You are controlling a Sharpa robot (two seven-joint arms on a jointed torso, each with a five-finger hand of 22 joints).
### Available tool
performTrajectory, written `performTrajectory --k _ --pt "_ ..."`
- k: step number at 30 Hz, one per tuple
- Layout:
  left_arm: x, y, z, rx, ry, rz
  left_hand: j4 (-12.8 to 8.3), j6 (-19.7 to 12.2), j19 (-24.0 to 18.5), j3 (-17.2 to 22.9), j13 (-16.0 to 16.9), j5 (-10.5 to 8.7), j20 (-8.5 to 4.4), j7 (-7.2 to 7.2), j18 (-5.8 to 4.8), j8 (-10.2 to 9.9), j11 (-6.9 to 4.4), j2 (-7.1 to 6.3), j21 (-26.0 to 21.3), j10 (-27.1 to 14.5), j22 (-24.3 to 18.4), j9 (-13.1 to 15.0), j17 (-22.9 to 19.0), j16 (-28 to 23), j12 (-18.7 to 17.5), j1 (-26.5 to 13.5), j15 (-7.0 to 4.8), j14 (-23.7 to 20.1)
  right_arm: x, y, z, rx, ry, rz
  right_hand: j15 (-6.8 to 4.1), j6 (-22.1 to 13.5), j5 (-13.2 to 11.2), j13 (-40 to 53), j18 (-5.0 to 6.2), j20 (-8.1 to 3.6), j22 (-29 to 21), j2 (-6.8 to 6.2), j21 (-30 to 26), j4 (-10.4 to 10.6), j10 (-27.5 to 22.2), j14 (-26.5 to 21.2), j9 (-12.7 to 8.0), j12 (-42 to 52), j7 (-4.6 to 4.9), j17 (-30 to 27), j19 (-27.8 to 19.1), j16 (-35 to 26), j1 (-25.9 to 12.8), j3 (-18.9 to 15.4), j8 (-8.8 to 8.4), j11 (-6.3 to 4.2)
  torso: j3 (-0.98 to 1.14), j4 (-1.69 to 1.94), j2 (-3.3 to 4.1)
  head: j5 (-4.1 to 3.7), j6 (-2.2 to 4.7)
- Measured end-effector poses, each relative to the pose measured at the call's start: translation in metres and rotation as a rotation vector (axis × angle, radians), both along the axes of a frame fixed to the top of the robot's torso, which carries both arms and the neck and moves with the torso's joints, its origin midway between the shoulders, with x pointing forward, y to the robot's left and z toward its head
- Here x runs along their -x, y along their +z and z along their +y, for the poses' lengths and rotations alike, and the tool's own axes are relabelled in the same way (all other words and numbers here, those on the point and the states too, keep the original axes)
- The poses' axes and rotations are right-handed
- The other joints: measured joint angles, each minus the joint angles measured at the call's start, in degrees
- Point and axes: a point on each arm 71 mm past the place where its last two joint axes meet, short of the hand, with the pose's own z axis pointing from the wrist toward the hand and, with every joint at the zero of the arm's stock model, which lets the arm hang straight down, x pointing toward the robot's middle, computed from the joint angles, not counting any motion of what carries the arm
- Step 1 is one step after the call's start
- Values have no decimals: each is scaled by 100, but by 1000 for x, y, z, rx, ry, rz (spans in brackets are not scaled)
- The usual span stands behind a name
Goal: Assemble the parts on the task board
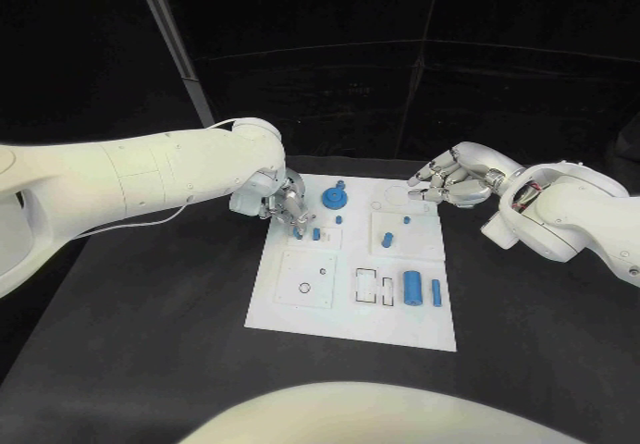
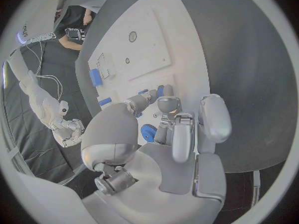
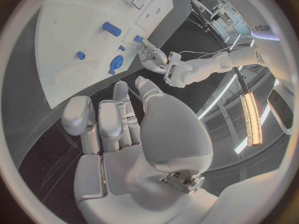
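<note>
The left silver many-fingered hand (image 1: 276, 203) is seen at about ten o'clock of the white rectangular task board (image 1: 310, 314), over its far left corner, with its fingertips (image 1: 296, 222) pointed down at a small blue part (image 1: 296, 232). In the left wrist view a small blue piece (image 2: 159, 91) sits between the fingertips, but whether it is actually pinched cannot be told.

On the board, a round blue knob-like part (image 1: 335, 197) lies at twelve o'clock, just beside that hand. A short blue peg (image 1: 316, 234) stands near the left hand's fingertips. Toward the centre a small blue capsule (image 1: 387, 240) is set on a raised white tile. At four o'clock a larger blue cylinder (image 1: 413, 289) and a slim blue bar (image 1: 436, 293) lie side by side, next to empty rectangular recesses (image 1: 372, 286).

The right silver hand (image 1: 449, 182) is held at two o'clock, over the board's far right corner, fingers curled inward with nothing seen in them.

The black table (image 1: 147, 333) lies bare around the board's near edge.
</note>
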Motion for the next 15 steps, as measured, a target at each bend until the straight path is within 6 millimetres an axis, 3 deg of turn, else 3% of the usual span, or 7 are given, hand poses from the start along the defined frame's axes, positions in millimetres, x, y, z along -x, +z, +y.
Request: performTrajectory --k 15 --pt "1 -1 -2 -3 -5 1 -8 14 15 -7 -1 -3 -15 -13 1 -4 7 0 0 9 -1 -1 0 0 0 1 0 0 0 0 0 -1 1 0 0 0 0 0 0 0 0 0 0 0 0 0 0 0 0 0 0 0 0 0 0 0 0 0 -2 10 -4"
